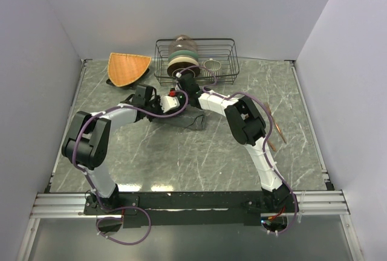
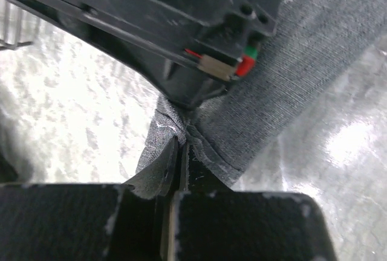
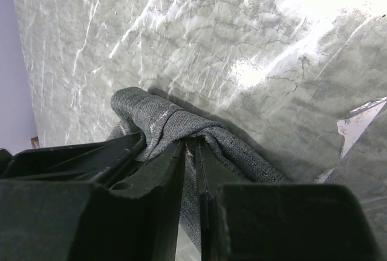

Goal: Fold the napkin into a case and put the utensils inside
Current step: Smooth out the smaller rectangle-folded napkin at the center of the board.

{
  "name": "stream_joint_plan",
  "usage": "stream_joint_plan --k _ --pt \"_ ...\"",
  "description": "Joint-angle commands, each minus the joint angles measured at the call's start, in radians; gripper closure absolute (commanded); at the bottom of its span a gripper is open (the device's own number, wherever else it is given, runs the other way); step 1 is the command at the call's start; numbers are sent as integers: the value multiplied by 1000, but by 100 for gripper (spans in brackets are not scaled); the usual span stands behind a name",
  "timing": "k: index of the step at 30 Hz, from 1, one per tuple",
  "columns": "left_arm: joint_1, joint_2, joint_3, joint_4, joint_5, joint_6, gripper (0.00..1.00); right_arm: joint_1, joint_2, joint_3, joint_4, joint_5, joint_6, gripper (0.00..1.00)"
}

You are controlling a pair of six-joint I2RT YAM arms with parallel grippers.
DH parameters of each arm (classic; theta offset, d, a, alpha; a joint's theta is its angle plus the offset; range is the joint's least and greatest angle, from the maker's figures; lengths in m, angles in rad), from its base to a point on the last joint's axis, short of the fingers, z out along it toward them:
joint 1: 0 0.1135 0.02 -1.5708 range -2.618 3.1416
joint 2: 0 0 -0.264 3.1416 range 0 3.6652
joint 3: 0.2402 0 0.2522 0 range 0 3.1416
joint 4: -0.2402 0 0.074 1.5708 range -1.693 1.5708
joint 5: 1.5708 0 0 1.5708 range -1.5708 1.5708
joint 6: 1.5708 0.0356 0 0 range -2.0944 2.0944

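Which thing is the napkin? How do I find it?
Find the black wire rack at the back of the table. In front of it, the left gripper and right gripper pinch a crumpled cloth, the napkin. It is soft and dark grey, unlike the orange woven mat.

A wire rack [image 1: 196, 61] is holding stacked bowls [image 1: 181, 58] and a white cup [image 1: 212, 65]; an orange woven mat [image 1: 128, 67] is sitting beside it on the marbled worktop [image 1: 181, 158].

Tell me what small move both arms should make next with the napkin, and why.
Probably draw the two pinched spots apart to flatten it: left fingers and right fingers are shut on the napkin, which sits bunched, and the utensils lie untouched.
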Motion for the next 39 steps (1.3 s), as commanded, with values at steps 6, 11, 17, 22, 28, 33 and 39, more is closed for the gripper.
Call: stream_joint_plan --k 6,11,17,22,28,33,39 --pt "84 129 113 -221 118 64 92 -7 11 18 11 3 -41 79" --pt "87 147 139 -268 144 103 92 -42 -38 27 16 -95 -41 76" --pt "81 127 106 -258 141 127 92 -87 -61 66 -15 -159 -50 63" --pt "64 83 40 -221 113 190 92 -80 -36 148 -80 -141 -124 51" --pt "43 38 -41 -201 93 247 91 -62 -32 162 -117 -113 -194 45" --pt "31 -3 -117 -152 76 314 91 -27 -35 151 -122 -101 -275 40" --pt "24 -35 -163 -127 82 353 89 1 6 214 -157 -101 -357 29"
